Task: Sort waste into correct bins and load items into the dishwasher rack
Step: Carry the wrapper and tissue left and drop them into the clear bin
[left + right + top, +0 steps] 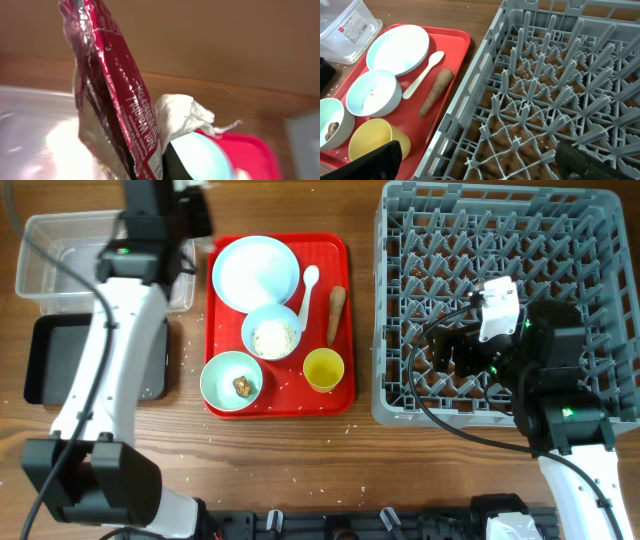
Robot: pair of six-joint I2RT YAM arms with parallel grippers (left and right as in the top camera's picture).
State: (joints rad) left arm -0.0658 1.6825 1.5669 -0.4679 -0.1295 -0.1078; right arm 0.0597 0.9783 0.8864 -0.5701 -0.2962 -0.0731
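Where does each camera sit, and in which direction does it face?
Overhead: above the table, straight down on tub, red tray, rack; left arm, right arm show.
Left wrist: over the tub, facing the red tray; wrapper and tissue fill it, fingers unclear.
Right wrist: over the rack, facing the red tray; right gripper open, fingertips at bottom corners.
Shared: all three show the blue plate.

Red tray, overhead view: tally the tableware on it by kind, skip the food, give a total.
Plate: 1
Bowls: 2 (blue-white bowl, mint green bowl)
Cup: 1
Spoon: 1
Total on the red tray: 5
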